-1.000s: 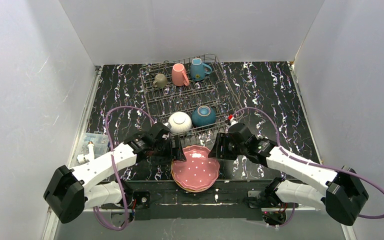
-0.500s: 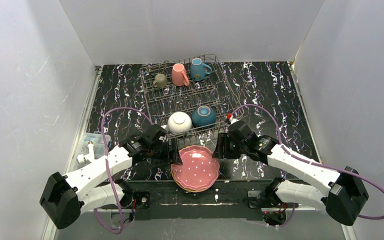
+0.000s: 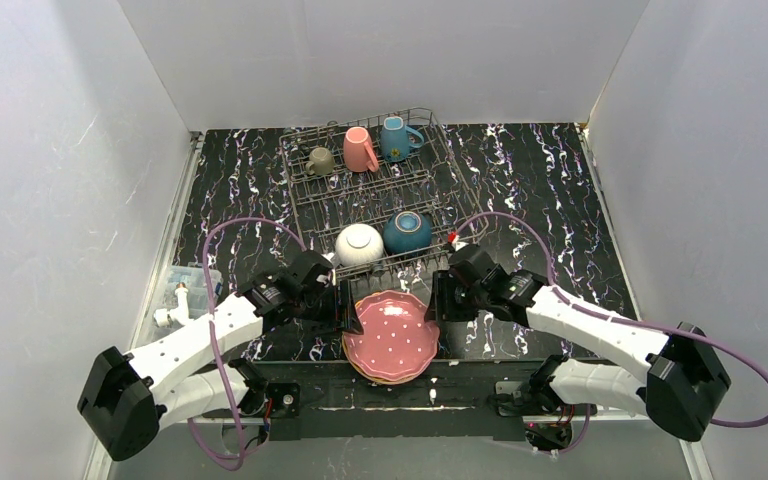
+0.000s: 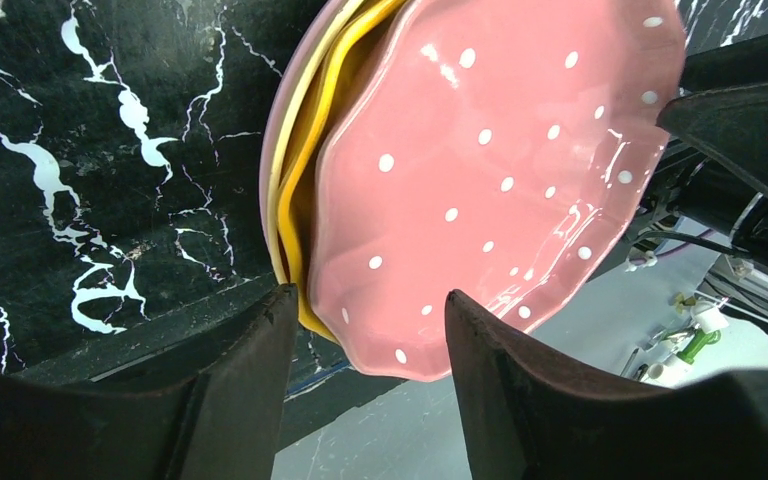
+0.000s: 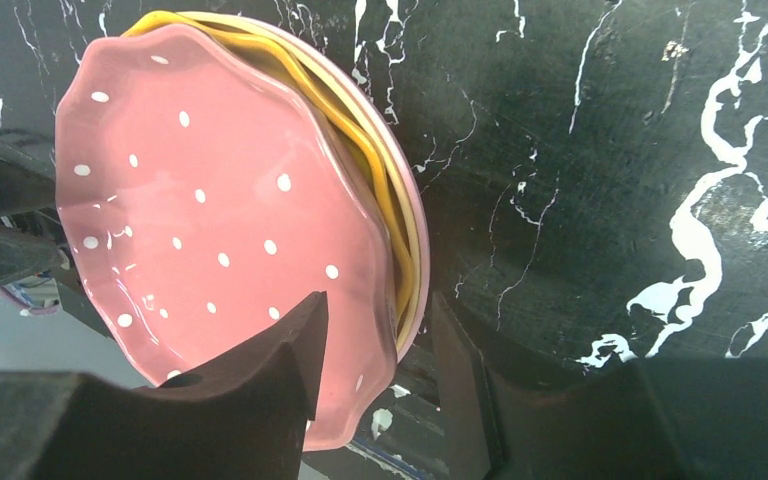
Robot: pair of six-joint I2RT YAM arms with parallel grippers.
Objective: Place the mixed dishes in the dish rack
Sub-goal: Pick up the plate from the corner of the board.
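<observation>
Both tools are at the plate stack's rim, one from each side.
Left tool (image 3: 348,318) stands with jaws apart astride the edge of the pink dotted plate (image 3: 392,333), which tops a yellow plate (image 4: 305,200) at the counter's (image 3: 540,200) near edge. Right tool (image 3: 436,303) straddles the opposite rim, but I cannot tell whether it is gripping. Three mugs (image 3: 359,148) and two bowls (image 3: 359,244) already sit in the dish rack (image 3: 380,190); the plates are left.

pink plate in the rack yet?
No, the pink plate lies on top of the other plates on the table, in front of the dish rack, not in it.
</observation>
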